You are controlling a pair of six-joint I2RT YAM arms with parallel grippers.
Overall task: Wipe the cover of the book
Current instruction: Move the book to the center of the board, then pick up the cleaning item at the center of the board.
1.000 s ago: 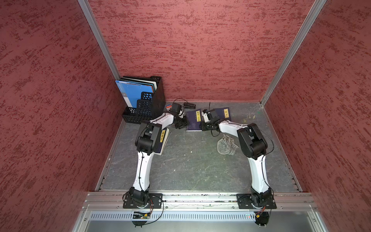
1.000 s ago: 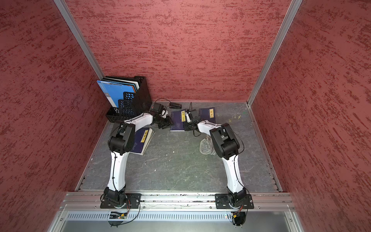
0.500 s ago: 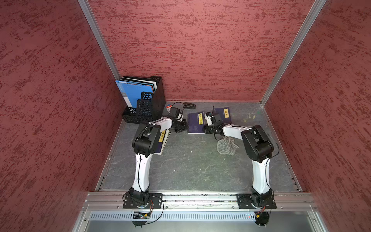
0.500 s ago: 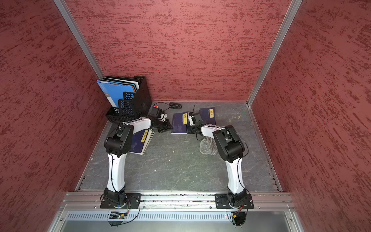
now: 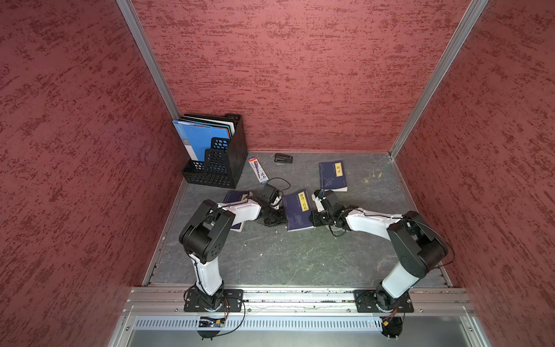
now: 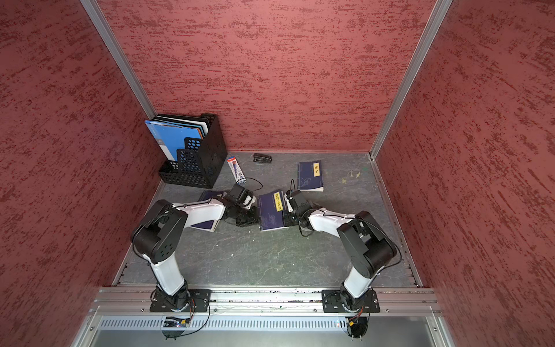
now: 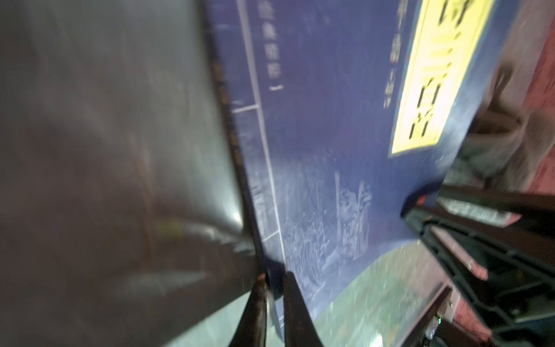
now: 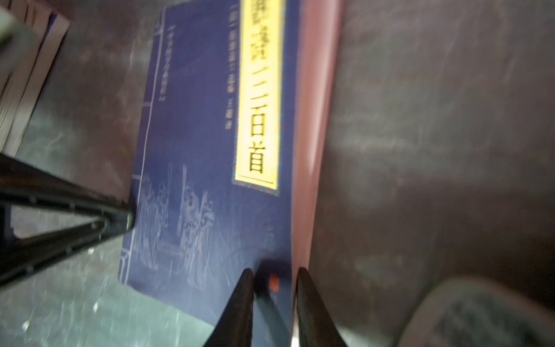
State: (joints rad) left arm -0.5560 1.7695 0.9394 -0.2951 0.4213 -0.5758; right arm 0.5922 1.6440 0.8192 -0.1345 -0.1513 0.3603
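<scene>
Blue book (image 5: pixel 298 210), mid-frame in both top views, is pinched at opposite lower corners by left claw (image 7: pixel 274 275) and right claw (image 8: pixel 274 270); uneven pulling could bend its cover or let a corner slip free.

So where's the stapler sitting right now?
In both top views the black stapler lies close to the back wall, roughly mid-width. It sits between the small white-and-red box beside the file rack and the far blue book.
</scene>
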